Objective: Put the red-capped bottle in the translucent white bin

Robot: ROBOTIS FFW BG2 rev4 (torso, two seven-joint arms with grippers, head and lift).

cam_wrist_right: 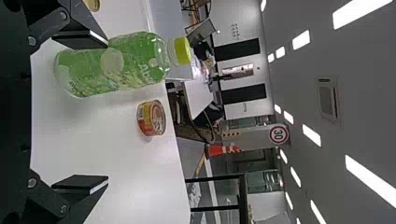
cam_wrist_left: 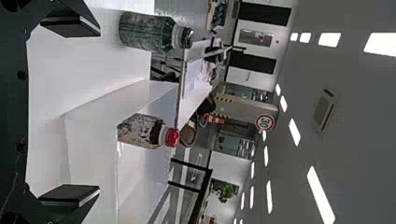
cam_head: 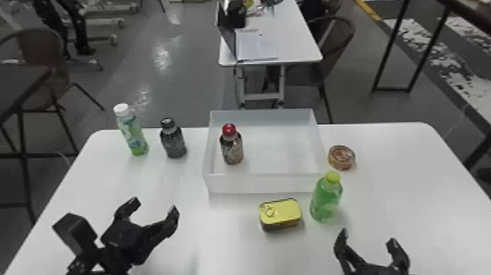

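inside the translucent white bin, the red-capped bottle stands upright, close to the wall on our left. in the foreground we hold our left gripper over the white table, its two fingers spread wide with nothing between them; our right gripper, at the lower right of the head view, likewise has its fingers apart and empty. to the bin's left we see a black-capped bottle and a white-capped bottle; a round can sits to its right, a green bottle and a yellow-topped tin nearer us.
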